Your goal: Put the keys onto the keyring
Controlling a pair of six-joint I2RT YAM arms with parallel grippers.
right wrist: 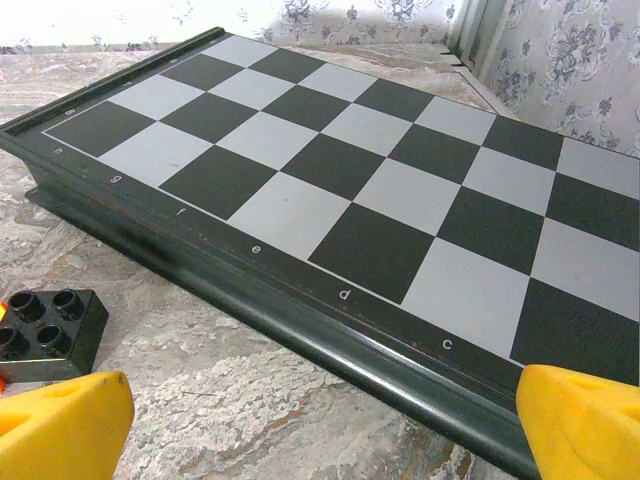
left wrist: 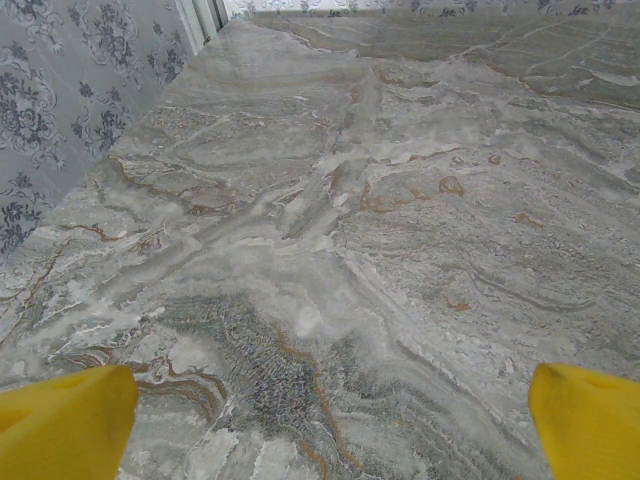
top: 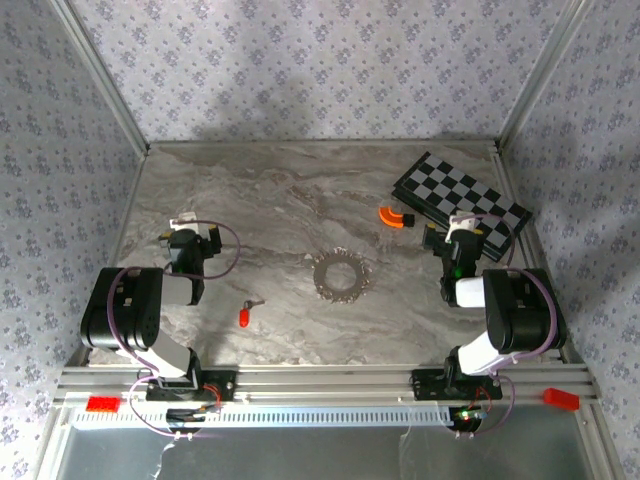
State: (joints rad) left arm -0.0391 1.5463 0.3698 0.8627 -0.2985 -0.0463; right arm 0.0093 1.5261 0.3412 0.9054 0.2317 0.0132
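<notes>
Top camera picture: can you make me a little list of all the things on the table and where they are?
table: grey marble pattern
key: red head, lying near the left arm, apart from the ring
keyring: middle of the table, fringed with small silver keys
chequered board: far right corner
orange piece: just left of the board, black brick beside it
left fingers: open, holding nothing, over bare table
right fingers: open, holding nothing, facing the board
</notes>
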